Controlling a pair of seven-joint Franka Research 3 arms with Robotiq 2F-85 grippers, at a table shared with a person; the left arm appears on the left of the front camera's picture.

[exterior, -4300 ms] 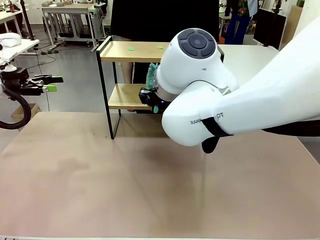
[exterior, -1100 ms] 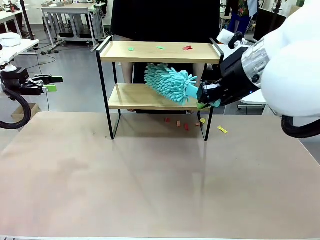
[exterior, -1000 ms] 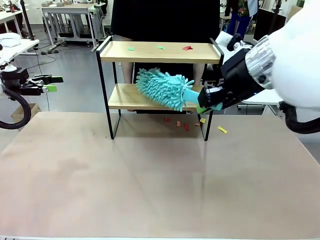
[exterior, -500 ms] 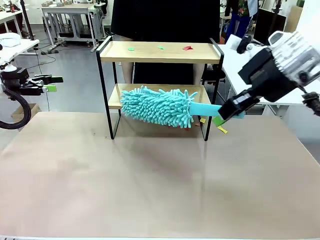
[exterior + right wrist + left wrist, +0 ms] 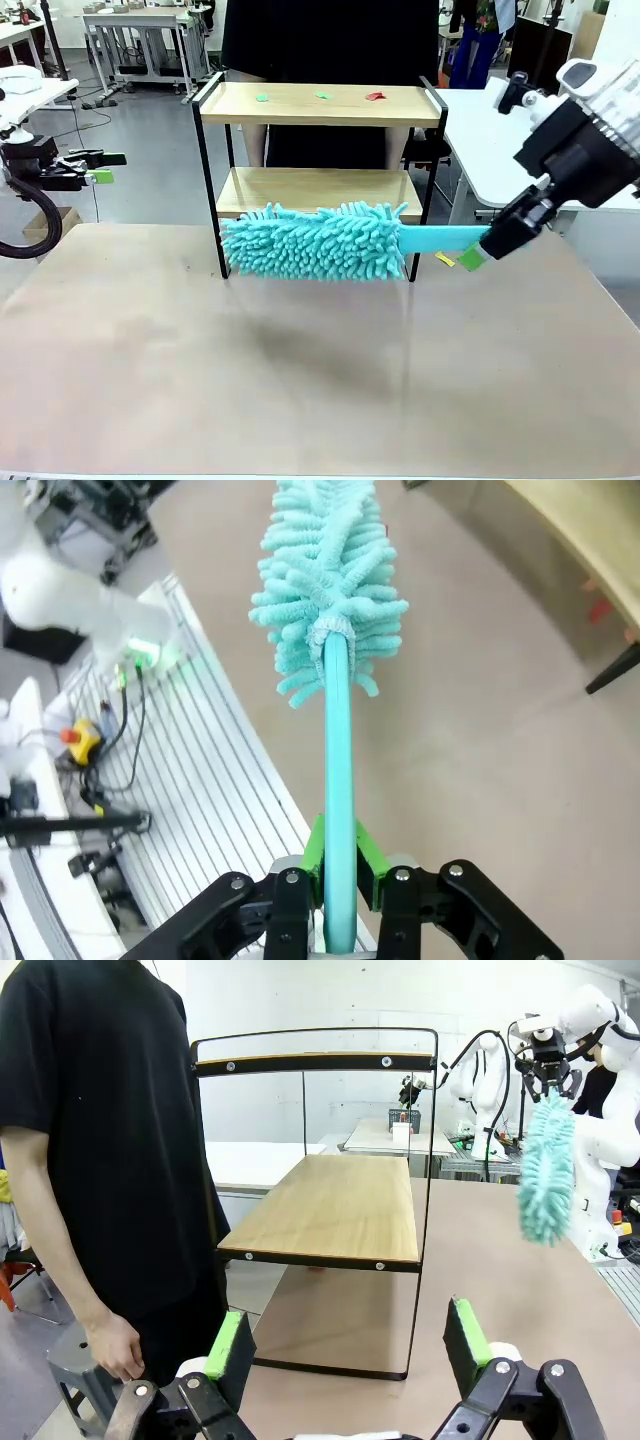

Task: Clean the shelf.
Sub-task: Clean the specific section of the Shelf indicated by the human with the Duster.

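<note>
Our teal microfibre duster (image 5: 315, 243) has swung out from over the lower board of the two-tier wooden, black-framed shelf (image 5: 300, 104), which stands at 12 o'clock on the brown bench (image 5: 300, 380), and now hangs level in front of it. That board looks bare, but small green and red scraps (image 5: 262, 98) remain on top, so we judge that tier is next. Our right fingers (image 5: 470, 258) are clamped on its handle at 3 o'clock; our left fingers (image 5: 468, 1332) stand wide apart and empty at 9 o'clock.

The right tool (image 5: 338, 865) clamps the turquoise handle of a fluffy duster (image 5: 325, 590), which points away above the brown counter (image 5: 480, 740), near the shelf (image 5: 590, 530).
</note>
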